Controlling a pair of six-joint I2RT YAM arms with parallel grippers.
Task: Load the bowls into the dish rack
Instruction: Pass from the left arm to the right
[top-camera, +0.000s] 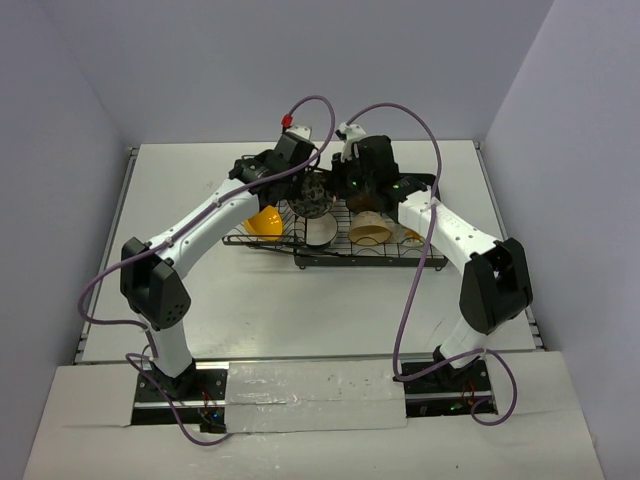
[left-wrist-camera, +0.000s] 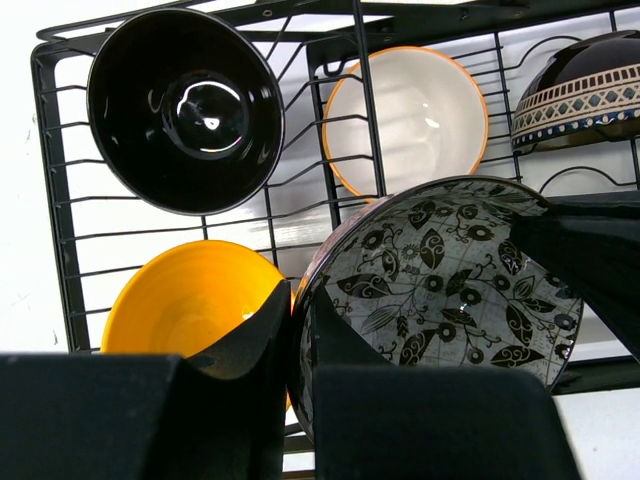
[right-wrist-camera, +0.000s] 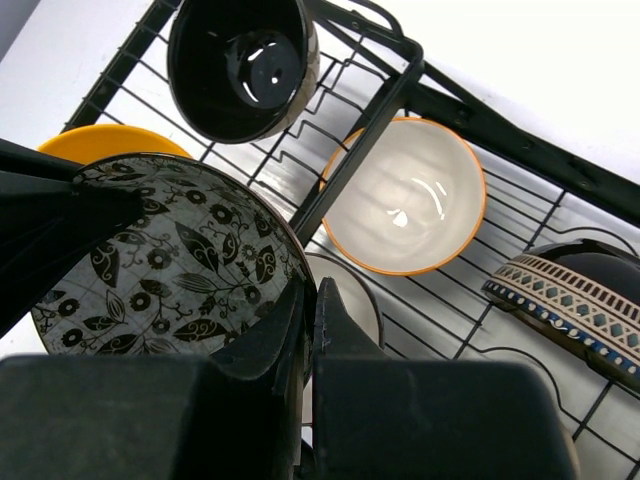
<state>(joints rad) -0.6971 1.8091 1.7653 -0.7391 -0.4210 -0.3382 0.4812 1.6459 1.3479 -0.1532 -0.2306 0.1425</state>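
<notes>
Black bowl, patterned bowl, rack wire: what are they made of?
black bowl: likely glazed ceramic, high gloss; sharp light reflections inside.
patterned bowl: probably ceramic too, printed black leaf pattern, duller sheen.
dish rack: thin wire, looks like black-coated metal, smooth.

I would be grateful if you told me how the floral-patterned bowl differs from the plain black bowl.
The floral bowl has a dark leaf-and-flower print on a pale inside, while the black bowl is plain glossy black. The floral bowl is pinched at its rim by the left tool and the right tool, whereas the black bowl is free of both and leans in the dish rack. Both are round and tipped on edge.
</notes>
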